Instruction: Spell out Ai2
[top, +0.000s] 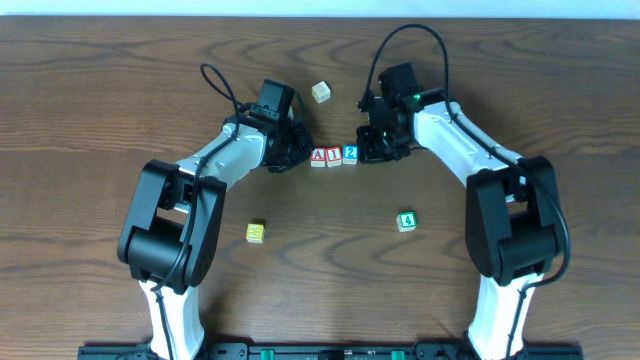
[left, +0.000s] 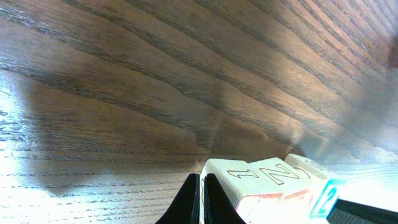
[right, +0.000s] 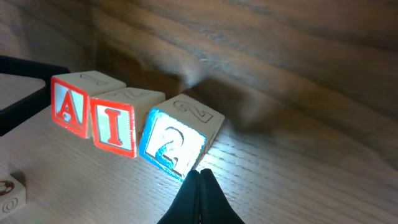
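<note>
Wooden A block (top: 318, 156), I block (top: 333, 156) and 2 block (top: 350, 154), judged light, rigid and best pinched across opposite flat faces, are lined up toward twelve o'clock on the table (top: 100, 100), flanked at nine and three by the left gripper (top: 297, 153) and right gripper (top: 368, 151), both closed empty.

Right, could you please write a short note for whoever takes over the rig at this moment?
Left gripper: shut, empty, beside the A block.
Right gripper: shut, empty, by the 2 block.
A block, I block and 2 block stand in a row between the grippers; the 2 block is slightly turned.
Done: Ai2 reads in order.
Left: perhaps square the 2 block, then back both arms away.
Spare: cream block, yellow block, green block, lying apart.
</note>
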